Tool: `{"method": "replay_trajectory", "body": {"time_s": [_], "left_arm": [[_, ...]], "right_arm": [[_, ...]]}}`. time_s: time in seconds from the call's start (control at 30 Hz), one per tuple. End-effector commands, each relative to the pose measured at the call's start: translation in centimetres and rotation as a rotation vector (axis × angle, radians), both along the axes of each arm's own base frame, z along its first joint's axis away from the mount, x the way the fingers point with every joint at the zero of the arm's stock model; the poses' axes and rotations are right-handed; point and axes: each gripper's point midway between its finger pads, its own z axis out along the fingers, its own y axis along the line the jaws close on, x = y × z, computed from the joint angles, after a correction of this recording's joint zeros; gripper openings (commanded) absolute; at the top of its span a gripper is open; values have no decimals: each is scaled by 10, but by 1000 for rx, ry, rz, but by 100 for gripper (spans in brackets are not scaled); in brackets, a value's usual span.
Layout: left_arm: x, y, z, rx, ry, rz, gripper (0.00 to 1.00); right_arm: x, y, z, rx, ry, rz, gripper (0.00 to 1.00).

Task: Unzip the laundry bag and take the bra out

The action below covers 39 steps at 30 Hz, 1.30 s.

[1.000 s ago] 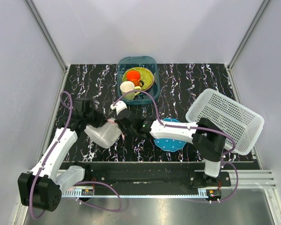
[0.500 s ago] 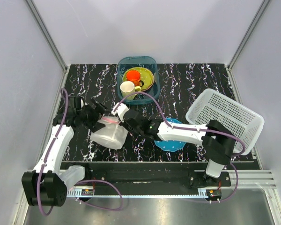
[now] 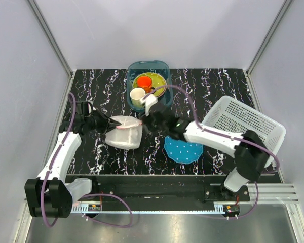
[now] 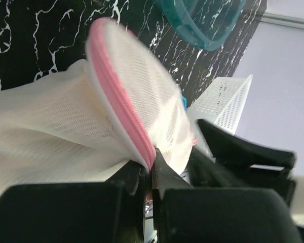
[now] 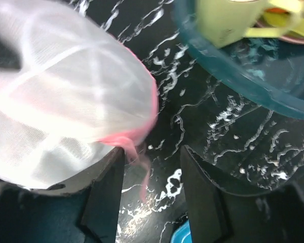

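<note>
The laundry bag (image 3: 124,135), a white mesh dome with pink zipper trim, hangs from my left gripper above the dark marbled table left of centre. My left gripper (image 3: 110,123) is at its left edge, and in the left wrist view this gripper (image 4: 151,169) is shut on the pink trim (image 4: 122,109) of the bag (image 4: 55,126). My right gripper (image 3: 143,123) is at the bag's right side. In the right wrist view it (image 5: 152,162) stands open, with a loose pink tab (image 5: 141,174) dangling between the jaws off the bag (image 5: 66,96). The bra is hidden.
A teal bin (image 3: 149,83) with a cream cup (image 3: 138,94) and dishes stands at the back, close behind the right gripper. A blue dotted plate (image 3: 185,149) lies under the right arm. A white perforated basket (image 3: 243,129) leans at the right.
The bag has shifted only slightly between the grippers. My left gripper opened, then shut on the pink trim. My right gripper opened and swung toward the bin.
</note>
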Motion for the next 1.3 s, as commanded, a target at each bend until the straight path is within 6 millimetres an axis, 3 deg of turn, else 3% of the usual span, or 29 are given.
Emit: {"method": "replay_trajectory", "body": {"time_s": [0.0,0.07,0.33,0.57,0.7,0.93,1.13,1.27], "left_arm": [[6,4,9,2,-73,31,0],[7,5,8,4,-78,45,0],[7,5,5,7,-87,44,0],[7,6,7,12,-97,49,0],[7,6,9,11,-101,48,0],[8,5,12,4,-115,39,0],[7,3,14,-6,-127,25,0],[10,-4,16,-24,-146,-44,0]], "right_arm": [[15,-31,77,397,208,-190,55],[10,-32,77,442,268,-215,53],[-10,4,64,553,506,-148,48],[-37,22,32,529,626,-82,46],[-51,30,13,491,662,-69,47],[-48,41,-25,464,689,-54,50],[-59,50,-37,521,684,68,52],[-60,51,-32,588,643,141,54]]}}
